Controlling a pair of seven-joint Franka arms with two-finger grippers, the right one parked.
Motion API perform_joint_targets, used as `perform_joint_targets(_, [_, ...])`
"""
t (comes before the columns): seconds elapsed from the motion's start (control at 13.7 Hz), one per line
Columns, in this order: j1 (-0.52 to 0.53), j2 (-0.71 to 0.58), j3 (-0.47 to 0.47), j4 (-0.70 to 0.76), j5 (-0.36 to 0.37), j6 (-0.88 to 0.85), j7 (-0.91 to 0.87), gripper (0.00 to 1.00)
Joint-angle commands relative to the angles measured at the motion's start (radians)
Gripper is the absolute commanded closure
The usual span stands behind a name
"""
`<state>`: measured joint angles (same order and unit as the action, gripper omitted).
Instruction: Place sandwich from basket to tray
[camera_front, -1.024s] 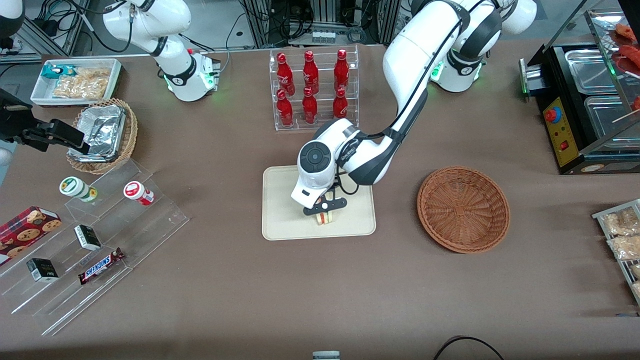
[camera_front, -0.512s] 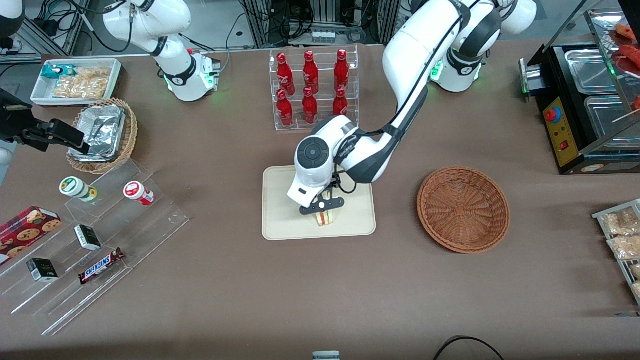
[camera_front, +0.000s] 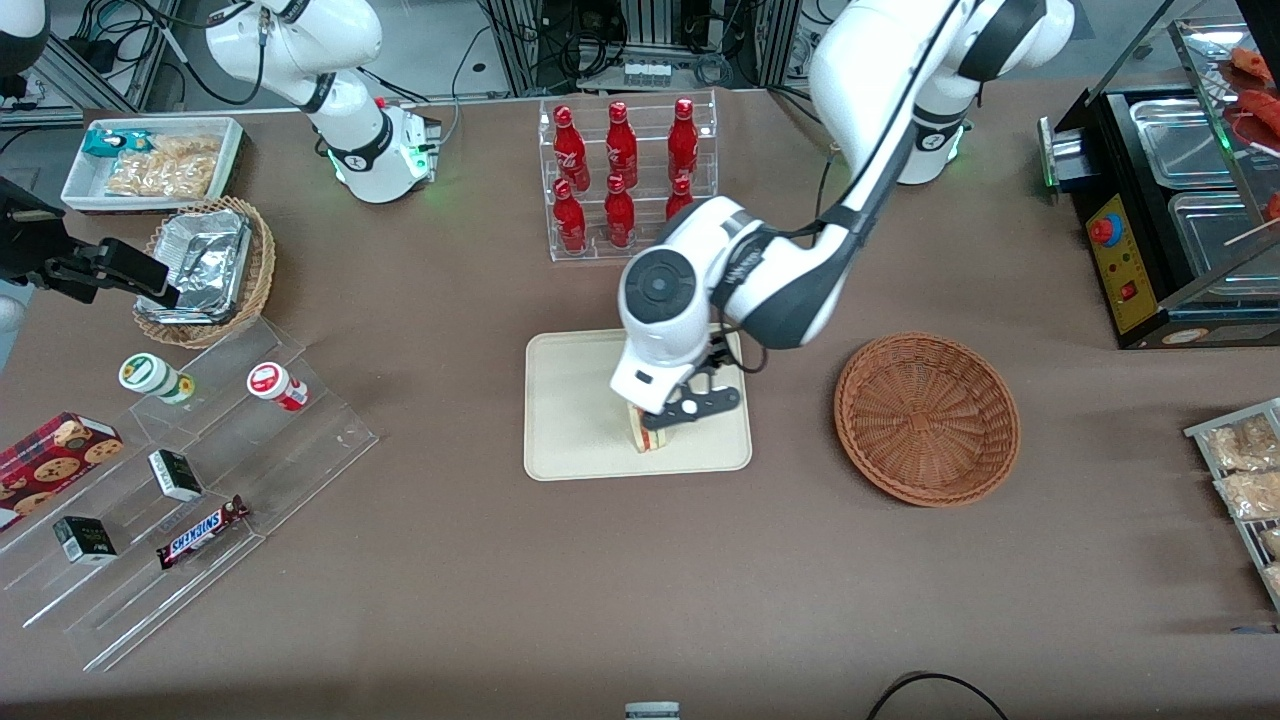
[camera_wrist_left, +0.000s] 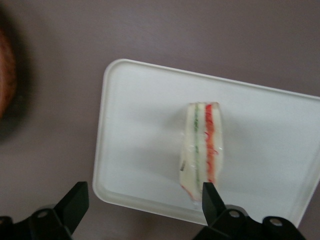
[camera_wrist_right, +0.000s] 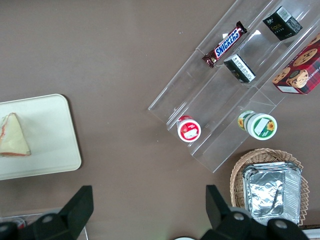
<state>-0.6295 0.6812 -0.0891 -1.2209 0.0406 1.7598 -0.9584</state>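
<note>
**Sandwich on the tray, pincer open above it**

The sandwich (camera_front: 650, 438) stands on its edge on the cream tray (camera_front: 570, 400), near the middle of the tray. Its red and green filling stripes face up in the wrist view (camera_wrist_left: 202, 147), with bare tray surface (camera_wrist_left: 145, 125) all around it.

The pincer (camera_front: 690, 408) hangs well above the tray, over the sandwich, its two fingers spread wide and holding nothing. In the wrist view one fingertip (camera_wrist_left: 75, 202) shows over the worktop (camera_front: 640, 580) off the tray's rim, and the other (camera_wrist_left: 210, 197) at the sandwich's end; neither clasps the bread.

The reddish-brown wicker basket (camera_front: 927, 417) sits on the brown worktop beside the tray, toward the working arm's end, apart from the tray's rim, with no sandwich in it.
</note>
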Motion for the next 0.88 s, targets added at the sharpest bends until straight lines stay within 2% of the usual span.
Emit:
perform_joint_targets(0.0, [0.057, -0.096, 0.0, -0.122, -0.011, -0.013, 0.105, 0.0])
perform_joint_targets(0.15, [0.123, -0.164, 0.0, -0.207, -0.019, -0.011, 0.171, 0.0])
perform_joint_targets(0.44, [0.269, -0.334, 0.0, -0.38, -0.064, -0.016, 0.418, 0.0])
perform_joint_targets(0.66, [0.349, -0.432, 0.0, -0.454, -0.064, -0.04, 0.521, 0.0])
perform_joint_targets(0.8, [0.407, -0.466, 0.0, -0.453, -0.064, -0.113, 0.619, 0.0])
